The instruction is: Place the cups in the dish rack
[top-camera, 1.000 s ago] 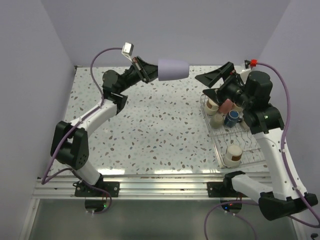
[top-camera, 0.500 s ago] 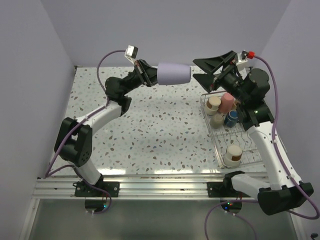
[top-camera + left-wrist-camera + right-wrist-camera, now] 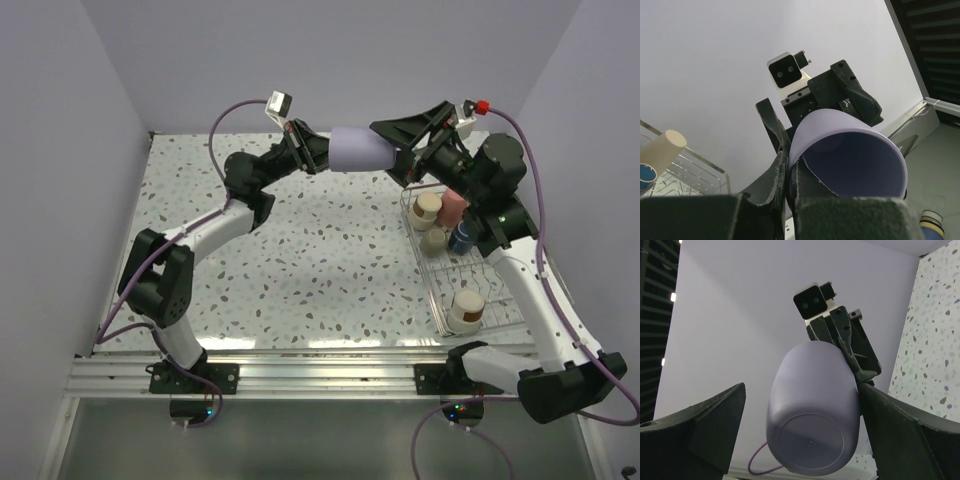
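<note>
The lavender cup (image 3: 360, 150) is up in the air, well above the speckled table (image 3: 300, 260), lying on its side a bit left of the dish rack's (image 3: 432, 290) far end. Open mouth points at the left arm, flat base at the right one. The left gripper (image 3: 320, 152) is pinched on the cup's rim, one finger inside and one outside from what the left wrist view shows, so that claw is clamped on it

The right gripper (image 3: 385, 152) is spread wide, one finger on each side of the cup's base end. In the right wrist view the cup (image 3: 812, 415) sits between the two fingers with a clear gap only on the left side, so they're not clamped on it

The rack sits on the right side of the table and has a few cups in it: a tan cup (image 3: 427, 208) and a pink cup (image 3: 453, 208) at the far end, a dark blue cup (image 3: 462, 238) just in front of those, and another tan cup (image 3: 466, 310) near the front
</note>
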Tool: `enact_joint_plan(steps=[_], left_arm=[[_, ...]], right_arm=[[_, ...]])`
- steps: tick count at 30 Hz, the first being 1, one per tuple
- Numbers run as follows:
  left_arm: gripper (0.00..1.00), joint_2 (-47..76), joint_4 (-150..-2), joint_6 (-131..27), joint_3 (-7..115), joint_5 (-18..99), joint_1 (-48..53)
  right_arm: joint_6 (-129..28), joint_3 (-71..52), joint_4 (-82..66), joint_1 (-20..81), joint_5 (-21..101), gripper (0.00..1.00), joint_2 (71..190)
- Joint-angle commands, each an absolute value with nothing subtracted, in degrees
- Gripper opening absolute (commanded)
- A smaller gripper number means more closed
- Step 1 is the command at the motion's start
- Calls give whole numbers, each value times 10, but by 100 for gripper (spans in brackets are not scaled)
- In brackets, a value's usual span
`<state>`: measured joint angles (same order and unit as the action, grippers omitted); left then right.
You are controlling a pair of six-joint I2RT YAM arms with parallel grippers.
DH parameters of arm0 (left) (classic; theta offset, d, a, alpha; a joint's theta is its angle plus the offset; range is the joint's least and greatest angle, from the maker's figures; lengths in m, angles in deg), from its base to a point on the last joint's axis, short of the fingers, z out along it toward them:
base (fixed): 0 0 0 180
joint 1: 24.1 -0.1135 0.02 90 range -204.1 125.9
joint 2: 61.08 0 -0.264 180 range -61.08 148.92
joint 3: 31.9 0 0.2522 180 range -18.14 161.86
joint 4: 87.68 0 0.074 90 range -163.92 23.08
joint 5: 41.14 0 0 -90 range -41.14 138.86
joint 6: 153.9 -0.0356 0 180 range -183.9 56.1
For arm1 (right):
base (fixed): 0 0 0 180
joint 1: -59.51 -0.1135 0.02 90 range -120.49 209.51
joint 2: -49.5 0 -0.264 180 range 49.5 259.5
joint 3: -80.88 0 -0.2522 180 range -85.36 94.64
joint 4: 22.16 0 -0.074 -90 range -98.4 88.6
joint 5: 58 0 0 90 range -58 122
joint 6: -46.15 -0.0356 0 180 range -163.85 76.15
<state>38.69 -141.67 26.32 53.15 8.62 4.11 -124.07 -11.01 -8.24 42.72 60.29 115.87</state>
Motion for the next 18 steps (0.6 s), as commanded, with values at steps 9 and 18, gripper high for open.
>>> enact_joint_plan(steps=[9,18], left_arm=[[0,385,-1387,206,567,109,63],[2,365,-1304,156,562,120,77]], right_arm=[[-1212,-63,-51,405,625,79,1164],[-1196,-69,-30,404,628,0,1161]])
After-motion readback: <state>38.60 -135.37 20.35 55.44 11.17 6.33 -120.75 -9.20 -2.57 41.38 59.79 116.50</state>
